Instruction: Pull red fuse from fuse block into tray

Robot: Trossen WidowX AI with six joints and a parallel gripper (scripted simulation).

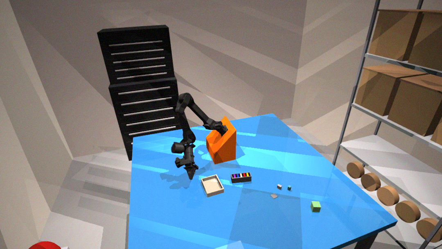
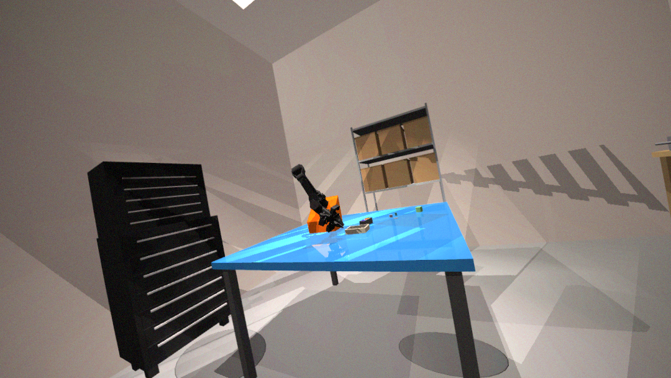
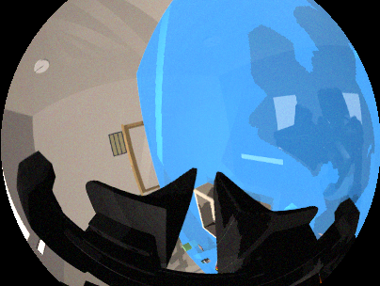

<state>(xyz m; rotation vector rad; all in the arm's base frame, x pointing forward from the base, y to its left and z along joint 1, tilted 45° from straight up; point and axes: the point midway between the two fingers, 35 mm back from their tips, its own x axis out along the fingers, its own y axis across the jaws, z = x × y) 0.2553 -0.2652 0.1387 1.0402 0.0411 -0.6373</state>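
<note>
The red fuse [image 1: 244,175] stands in the dark fuse block [image 1: 241,179] [image 2: 365,221], between a white and a yellow fuse. Purple and blue fuses stand further left in the top view. The beige tray [image 1: 215,192] [image 2: 357,229] lies left of the block and is empty; part of it shows between the fingers in the wrist view. My gripper [image 1: 191,178] [image 3: 205,174] is left of the tray in the top view, above the table, pointing down. Its fingers are a small gap apart with nothing between them. The block is mostly hidden in the wrist view.
The arm's orange wedge-shaped base [image 1: 227,151] [image 2: 334,206] stands behind the tray and block. Right of the block are a small pinkish block [image 1: 279,186], a small teal block [image 1: 289,187], a flat grey piece [image 1: 273,195] and a green cube [image 1: 315,206] [image 2: 419,209].
</note>
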